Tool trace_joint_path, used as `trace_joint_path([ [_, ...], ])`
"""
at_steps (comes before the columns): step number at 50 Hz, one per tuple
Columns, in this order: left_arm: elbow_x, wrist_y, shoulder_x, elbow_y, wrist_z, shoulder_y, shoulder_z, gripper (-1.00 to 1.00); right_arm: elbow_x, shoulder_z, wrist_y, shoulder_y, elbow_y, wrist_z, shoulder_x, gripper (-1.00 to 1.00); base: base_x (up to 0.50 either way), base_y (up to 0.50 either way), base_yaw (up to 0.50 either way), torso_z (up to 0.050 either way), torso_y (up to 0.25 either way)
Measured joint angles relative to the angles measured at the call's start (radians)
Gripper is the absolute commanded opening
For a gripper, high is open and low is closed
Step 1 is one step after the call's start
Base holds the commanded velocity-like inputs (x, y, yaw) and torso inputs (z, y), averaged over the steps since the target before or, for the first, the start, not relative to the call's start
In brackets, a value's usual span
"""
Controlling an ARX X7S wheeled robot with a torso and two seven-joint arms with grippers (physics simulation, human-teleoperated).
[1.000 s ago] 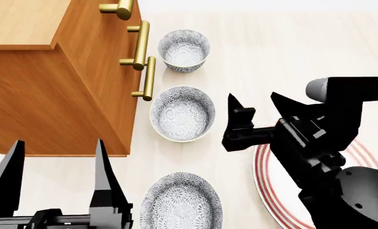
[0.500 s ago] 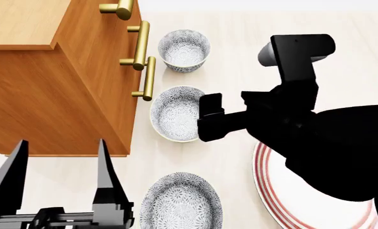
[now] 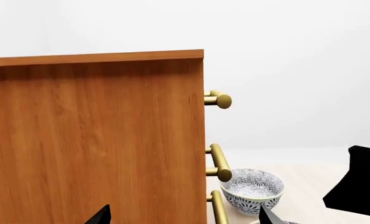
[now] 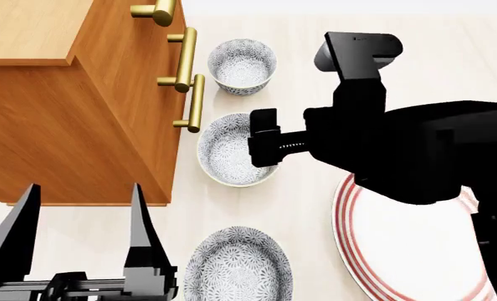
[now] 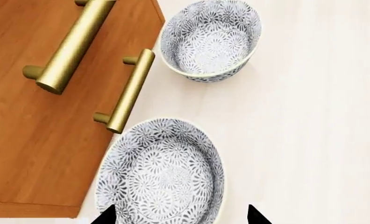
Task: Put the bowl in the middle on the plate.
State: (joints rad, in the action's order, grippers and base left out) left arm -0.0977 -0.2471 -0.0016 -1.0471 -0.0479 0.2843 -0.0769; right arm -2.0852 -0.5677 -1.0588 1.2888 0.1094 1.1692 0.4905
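Three look-alike flower-patterned bowls stand in a row beside the cabinet. The bowl in the middle [image 4: 230, 152] [image 5: 163, 175] sits upright on the floor surface. My right gripper [image 4: 262, 148] [image 5: 180, 217] hovers over its right rim, open, with one fingertip on either side of the bowl in the right wrist view. Nothing is held. The red-ringed white plate [image 4: 416, 251] lies to the right, partly hidden by my right arm. My left gripper [image 4: 77, 229] [image 3: 183, 219] stands open and empty at the near left, in front of the cabinet.
A wooden cabinet [image 4: 73, 106] with brass handles [image 4: 195, 103] stands close to the left of the bowls. The far bowl [image 4: 241, 66] [image 5: 210, 39] [image 3: 252, 189] and the near bowl [image 4: 238, 263] flank the middle one.
My right arm has swung left and forward from above the plate to over the middle bowl, uncovering more of the plate. The left gripper has barely moved.
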Motion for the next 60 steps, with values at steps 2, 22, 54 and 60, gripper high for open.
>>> trace_joint_path([
  [2, 0.001, -0.001, 0.0, 0.0, 0.001, -0.001, 0.001, 1.0, 0.01, -0.008, -0.003, 0.003, -0.02, -0.009, -0.006, 1.0, 0.0, 0.0, 0.0, 0.0, 0.0],
  [22, 0.005, -0.013, 0.0, 0.0, 0.005, -0.007, 0.005, 1.0, 0.085, -0.078, -0.034, 0.031, -0.176, -0.088, -0.055, 1.0, 0.0, 0.0, 0.0, 0.0, 0.0],
  [54, 0.001, -0.02, 0.0, 0.0, 0.008, -0.01, 0.003, 1.0, 0.205, -0.138, -0.043, 0.024, -0.286, -0.216, -0.085, 1.0, 0.0, 0.0, 0.0, 0.0, 0.0],
  [60, 0.002, -0.018, 0.0, 0.0, 0.008, -0.009, 0.001, 1.0, 0.212, -0.145, -0.042, 0.017, -0.289, -0.228, -0.087, 1.0, 0.0, 0.0, 0.0, 0.0, 0.0],
])
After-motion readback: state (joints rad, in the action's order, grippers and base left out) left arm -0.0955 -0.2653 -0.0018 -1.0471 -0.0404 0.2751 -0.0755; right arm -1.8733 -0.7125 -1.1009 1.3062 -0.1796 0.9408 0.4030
